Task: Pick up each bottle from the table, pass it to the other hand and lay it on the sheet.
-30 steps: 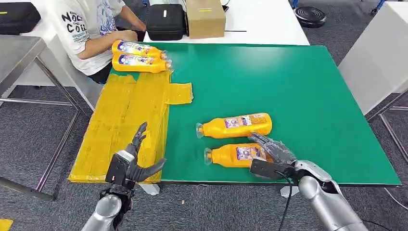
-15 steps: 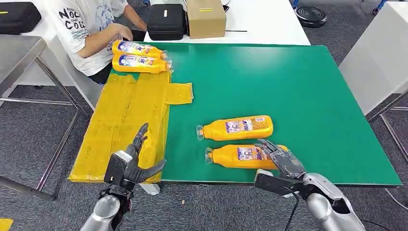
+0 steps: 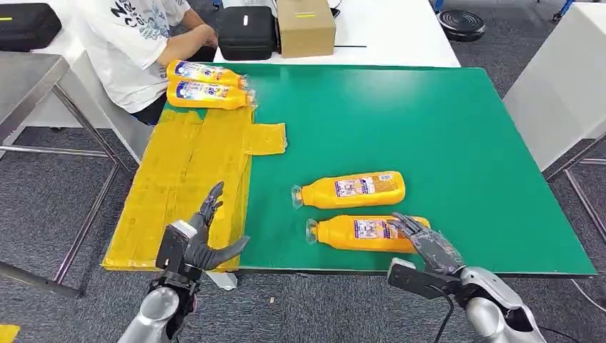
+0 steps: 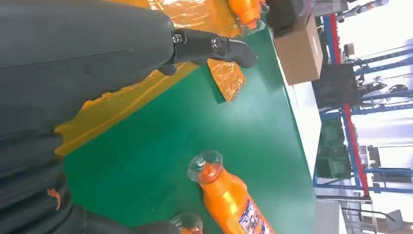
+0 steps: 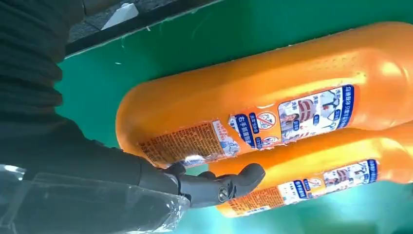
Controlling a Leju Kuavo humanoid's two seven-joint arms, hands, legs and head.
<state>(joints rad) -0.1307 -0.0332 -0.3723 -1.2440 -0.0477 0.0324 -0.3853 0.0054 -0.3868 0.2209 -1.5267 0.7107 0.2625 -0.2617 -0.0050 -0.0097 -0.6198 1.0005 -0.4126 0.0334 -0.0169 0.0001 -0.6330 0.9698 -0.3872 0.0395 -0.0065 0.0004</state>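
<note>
Starting over on the left, we've got a steel-framed side table (image 3: 28, 78) and a person in a white printed t-shirt (image 3: 136, 43) sitting at the far left corner of the green table (image 3: 443, 128), one arm resting by a black case (image 3: 246, 32). Next to that case sits a cardboard box (image 3: 306, 27) on the white table behind.

Right in front of the person, two orange bottles already lie side by side on the far end of the yellow sheet (image 3: 186, 179): the farther bottle (image 3: 204, 71) and the nearer one (image 3: 207, 93), both with caps pointing toward the table's middle. The sheet is crinkly and runs down the left edge of the green top all the way to the near edge.

Our left hand (image 3: 204, 239) hangs over the sheet's near corner, fingers spread wide apart, holding nothing. The left wrist view shows one dark finger (image 4: 214, 46) stretched out above the sheet.

Moving right, two more bottles lie on the bare green, caps pointing toward the sheet, nearly parallel and just beside each other: the upper bottle (image 3: 350, 189) and the lower bottle (image 3: 364, 233).

Our right hand (image 3: 425, 246) sits at the base end of the lower bottle, fingers spread loosely over it. We can't tell whether it's actually touching. In the right wrist view a finger (image 5: 219, 185) reaches across between the two bottle bodies, not wrapped around either.
</note>
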